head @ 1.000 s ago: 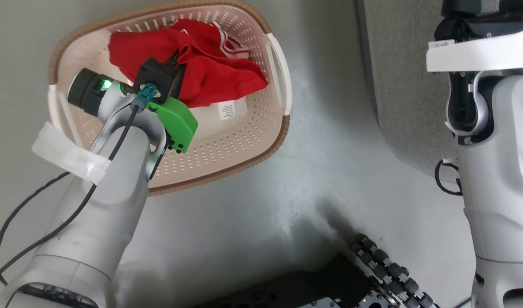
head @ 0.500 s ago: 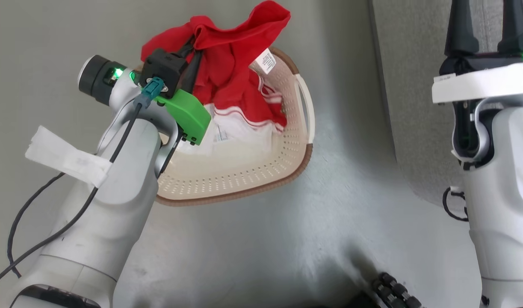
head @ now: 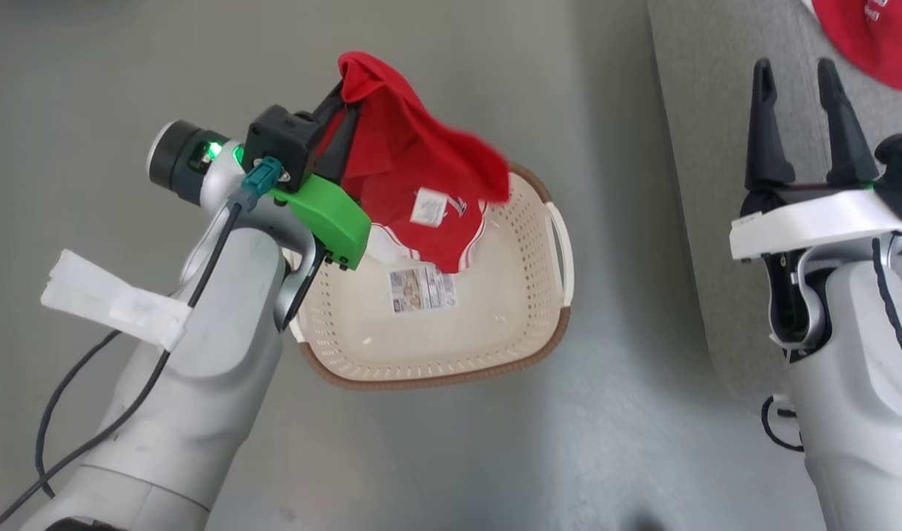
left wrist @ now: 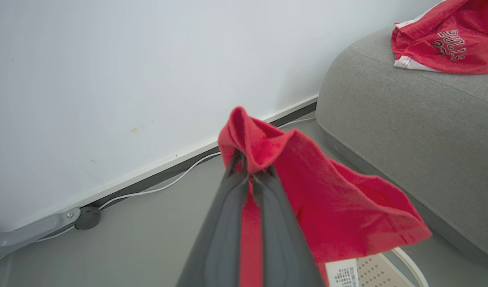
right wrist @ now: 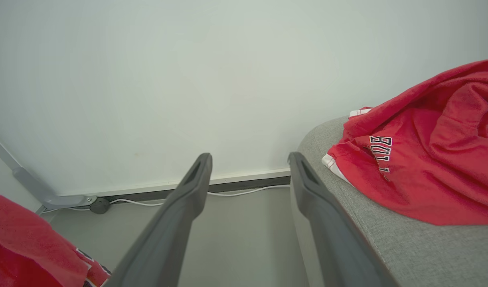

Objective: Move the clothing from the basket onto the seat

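Looking from the left, I have my left pincer [head: 342, 103] raised above the far side of the basket [head: 528, 352]. Its two dark fingers are pressed together on a fold of a red garment [head: 414, 162]. The left wrist view shows the same pinch, with red cloth bunched over the fingertips and spilling off to the right.

The garment drapes down from the grip, and its white-trimmed lower edge hangs over the inside of the basket. A small white tag [head: 427, 206] faces the head camera. I cannot tell whether the hem touches the basket's bottom.

The basket stands on the grey floor [head: 495, 457], with a sticker label [head: 422, 287] on its bottom. Beyond the pincer, the left wrist view shows a white wall [left wrist: 128, 79] meeting the floor, and a white cable [left wrist: 160, 188] running along the skirting.

A strip of floor separates the basket from the light-grey sofa [head: 709, 184] on the right. The sofa's rounded side rises between the held garment and the cushion top.

My right pincer [head: 793, 68] hovers over the sofa's near edge, fingers spread wide with nothing between them. In the head view it stands between the basket and a red jersey [head: 875, 33] with white trim. The jersey lies crumpled on the sofa at the far right.
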